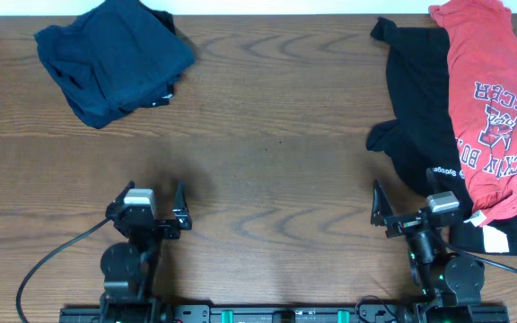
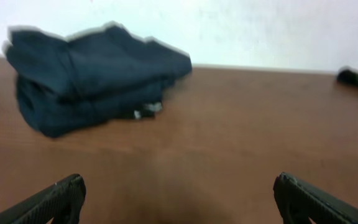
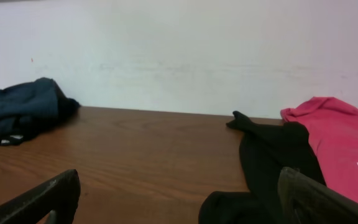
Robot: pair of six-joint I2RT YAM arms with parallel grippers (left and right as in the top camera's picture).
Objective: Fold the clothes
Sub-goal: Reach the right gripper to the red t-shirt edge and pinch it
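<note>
A folded dark navy garment (image 1: 113,56) lies at the far left of the wooden table; it also shows in the left wrist view (image 2: 92,74) and at the left edge of the right wrist view (image 3: 17,109). A black shirt (image 1: 420,108) lies spread at the right, also in the right wrist view (image 3: 266,162). A red printed T-shirt (image 1: 496,99) lies partly over it, also in the right wrist view (image 3: 340,149). My left gripper (image 1: 155,202) (image 2: 179,199) is open and empty near the front left. My right gripper (image 1: 411,208) (image 3: 179,199) is open and empty, just in front of the black shirt.
The brown wooden table (image 1: 267,135) spans the view. A white wall (image 3: 179,50) stands behind its far edge. Black cables (image 1: 52,260) loop from the grippers out to the sides and back toward the front edge.
</note>
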